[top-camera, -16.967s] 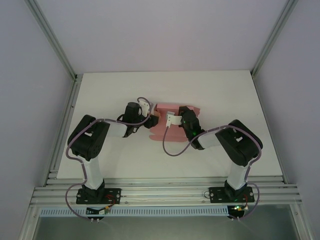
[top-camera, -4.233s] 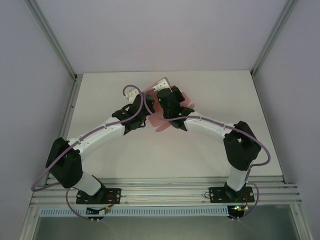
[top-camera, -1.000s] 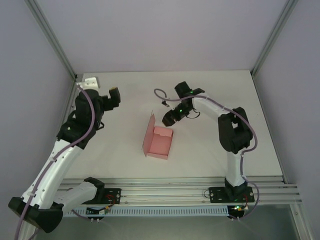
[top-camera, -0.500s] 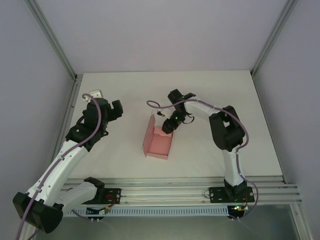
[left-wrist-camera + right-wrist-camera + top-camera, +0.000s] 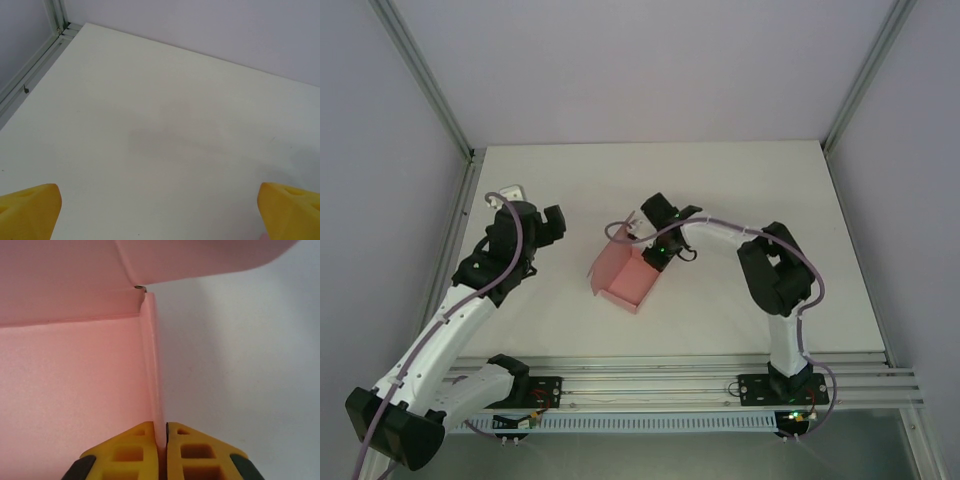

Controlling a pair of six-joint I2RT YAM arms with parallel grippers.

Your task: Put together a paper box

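White worktop [image 5: 740, 310], edged by aluminium rails [image 5: 448, 250], carried the pink paper box [image 5: 625, 282] near its middle, lid flap [image 5: 200, 255] raised. Right fingers [image 5: 130, 452] were pinched shut on one thin side wall; left fingers [image 5: 30, 210] stood wide open, well apart, bracing nothing. A one-sided pull could buckle the card or skid the box, and the flap stood beside the wrist.

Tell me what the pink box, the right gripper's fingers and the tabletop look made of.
The paper box: thin matte pink card, judging by its slim wall edge and creased folds. The right gripper: fingers look like yellow moulded or printed plastic, with recessed pockets. The table: smooth white matte board, likely laminate.
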